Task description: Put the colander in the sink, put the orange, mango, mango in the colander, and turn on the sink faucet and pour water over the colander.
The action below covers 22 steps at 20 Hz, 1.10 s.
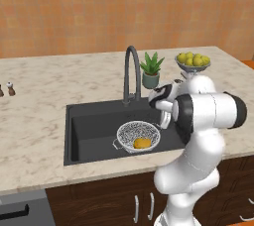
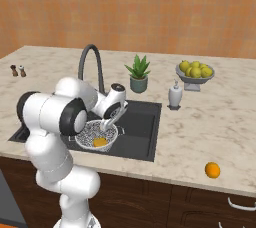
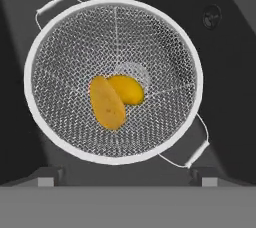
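Colander (image 3: 60,122) sits down in the black sink (image 1: 89,121), near the front right part of the basin, with dark bare floor open to its left. Two mangos lie touching at the bottom of the mesh: a long one (image 3: 106,103) leans across a rounder one (image 3: 127,89). The mesh around them is bare all the way out to the thin white rim. The two little handles stick out on opposite sides. The round drain (image 3: 212,17) is just past the rim, not touching it.

The gripper (image 2: 106,123) hangs right over the colander, looking down into it. Its jaws stand wide apart and hold nothing.

The faucet (image 1: 131,74) rises behind the sink on the desk (image 1: 44,86), its spout arching high over the basin.

The orange (image 2: 212,170) rests on the desk well to the right of the sink, close to the front edge. A soap bottle (image 2: 174,95) stands just beside the sink's back right corner. A small plant (image 2: 138,74) and a bowl of yellow-green fruits (image 2: 195,71) stand farther back.
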{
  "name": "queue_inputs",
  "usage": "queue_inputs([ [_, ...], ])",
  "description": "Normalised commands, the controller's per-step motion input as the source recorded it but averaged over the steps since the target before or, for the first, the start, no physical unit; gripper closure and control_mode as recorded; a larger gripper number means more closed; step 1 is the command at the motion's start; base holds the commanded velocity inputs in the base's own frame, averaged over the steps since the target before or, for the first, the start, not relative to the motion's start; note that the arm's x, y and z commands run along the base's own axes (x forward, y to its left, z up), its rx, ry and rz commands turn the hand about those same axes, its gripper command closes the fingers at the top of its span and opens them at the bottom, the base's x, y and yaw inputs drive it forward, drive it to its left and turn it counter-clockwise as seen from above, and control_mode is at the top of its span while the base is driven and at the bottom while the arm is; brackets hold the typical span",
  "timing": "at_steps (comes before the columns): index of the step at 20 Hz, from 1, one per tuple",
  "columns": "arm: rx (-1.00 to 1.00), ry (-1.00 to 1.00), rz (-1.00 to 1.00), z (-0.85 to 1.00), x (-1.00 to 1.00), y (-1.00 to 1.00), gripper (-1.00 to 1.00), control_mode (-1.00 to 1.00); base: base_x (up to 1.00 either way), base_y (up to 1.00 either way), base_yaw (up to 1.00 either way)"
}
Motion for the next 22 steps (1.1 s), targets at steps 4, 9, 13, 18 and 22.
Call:
queue_inputs([
  [4, 0.00, 0.00, -0.04, 0.71, -0.44, -0.38, -1.00, -1.00, 0.00, 0.00, 0.00],
  [9, 0.00, 0.00, -0.26, 0.60, -0.52, -0.39, -1.00, -1.00, 0.00, 0.00, 0.00],
  [13, 0.00, 0.06, -0.43, 0.54, -0.45, -0.44, -1.00, -1.00, 0.00, 0.00, 0.00],
  [18, 0.00, 0.16, -0.46, 0.43, -0.38, -0.55, -1.00, -1.00, 0.00, 0.00, 0.00],
  [22, 0.00, 0.16, -0.43, 0.22, -0.34, -0.69, -1.00, -1.00, 0.00, 0.00, 0.00],
])
